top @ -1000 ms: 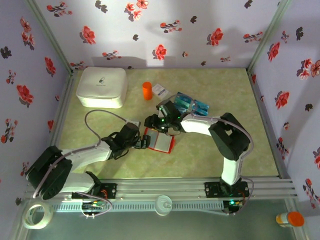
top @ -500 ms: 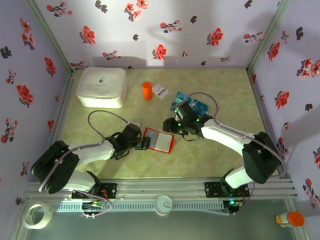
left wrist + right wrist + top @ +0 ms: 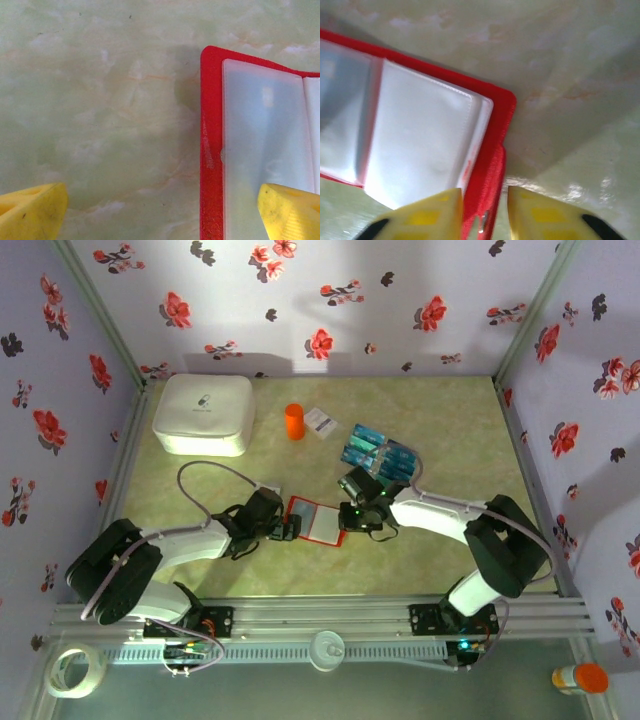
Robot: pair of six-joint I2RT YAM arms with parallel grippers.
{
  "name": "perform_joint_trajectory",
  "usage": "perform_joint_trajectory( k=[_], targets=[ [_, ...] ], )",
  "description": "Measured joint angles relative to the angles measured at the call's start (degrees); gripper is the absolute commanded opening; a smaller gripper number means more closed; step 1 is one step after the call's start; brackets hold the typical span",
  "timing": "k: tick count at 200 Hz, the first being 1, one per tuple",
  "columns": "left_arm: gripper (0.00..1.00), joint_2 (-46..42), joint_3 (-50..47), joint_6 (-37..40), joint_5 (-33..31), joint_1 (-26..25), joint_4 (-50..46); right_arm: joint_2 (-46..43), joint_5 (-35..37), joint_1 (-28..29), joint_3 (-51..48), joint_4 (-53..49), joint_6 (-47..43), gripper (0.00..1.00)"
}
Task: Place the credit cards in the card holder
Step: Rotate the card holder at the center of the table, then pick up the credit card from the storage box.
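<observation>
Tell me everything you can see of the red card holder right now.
The flat red folding card holder lies open on the green marbled table, frosted plastic pockets facing up, visibly empty. The right gripper is closing its jaws around its outer red edge; the left gripper, jaws open, straddles the opposite edge.

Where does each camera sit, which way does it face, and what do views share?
Top external: above, behind the bases, looking down on marbled green table, both arms, left pincer, right pincer.
Left wrist: facing down; own yellow fingers, edge of red folding wallet with clear pockets.
Right wrist: facing down; own fingers straddle the wallet's opposite edge.
Shared: all see the wallet.
</observation>
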Motion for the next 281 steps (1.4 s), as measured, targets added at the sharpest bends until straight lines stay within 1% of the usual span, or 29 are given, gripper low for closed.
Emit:
perform_joint_trajectory(
  k=[12,23,61,88,98,104,108,123,131,147,165,189,220,256,281],
  targets=[
    [0.98,0.0,0.28,0.02,0.0,0.0,-0.35,0.0,0.35,-0.2,-0.13,0.0,-0.2,0.02],
    [0.98,0.0,0.74,0.02,0.02,0.0,-0.68,0.0,0.37,-0.52,-0.13,0.04,-0.5,0.0],
    [0.98,0.15,1.55,0.02,0.07,0.0,-0.61,-0.13,0.39,-3.15,-0.13,0.0,-1.9,0.01],
    [0.98,1.42,1.51,0.0,0.39,0.0,-0.44,-0.2,0.35,-4.52,-0.13,-0.02,-2.64,0.05],
    [0.98,1.77,1.46,0.0,0.44,0.0,-0.24,-0.22,0.33,-4.68,-0.13,-0.02,-2.71,0.08],
    [0.98,1.81,1.46,0.0,0.46,0.0,-0.09,-0.26,0.31,-4.72,-0.13,-0.04,-2.75,0.11],
    [0.98,1.81,1.46,0.0,0.46,0.0,-0.04,-0.28,0.31,-4.72,-0.13,-0.04,-2.73,0.14],
    [0.98,1.84,1.36,-0.02,0.46,0.0,0.17,-0.63,0.09,-4.72,-0.13,-0.13,-3.21,0.29],
    [0.98,1.88,1.33,0.0,0.44,0.0,0.24,-1.07,0.04,-4.74,-0.13,-0.37,-3.48,0.34],
    [0.98,2.16,1.33,0.0,0.22,0.0,0.44,-2.73,0.13,-5.01,-0.11,-1.33,-3.63,0.39],
    [0.98,2.25,1.33,0.0,0.15,0.0,0.48,-5.07,0.42,-6.27,0.63,-3.52,-4.35,0.42],
    [0.98,2.38,1.33,0.0,0.0,0.0,0.66,-6.82,1.9,-9.79,4.57,-7.21,-6.95,0.42],
    [0.98,2.47,1.33,0.0,-0.02,0.0,0.72,-6.23,4.83,-14.16,12.13,-11.69,-12.5,0.41],
    [0.98,2.47,1.33,0.02,-0.02,0.0,0.79,-0.94,8.33,-17.0,19.28,-16.33,-20.22,0.38],
    [0.99,2.47,1.33,0.02,-0.02,0.0,0.81,4.26,10.34,-17.29,22.18,-19.87,-24.5,0.3]
  ],
)
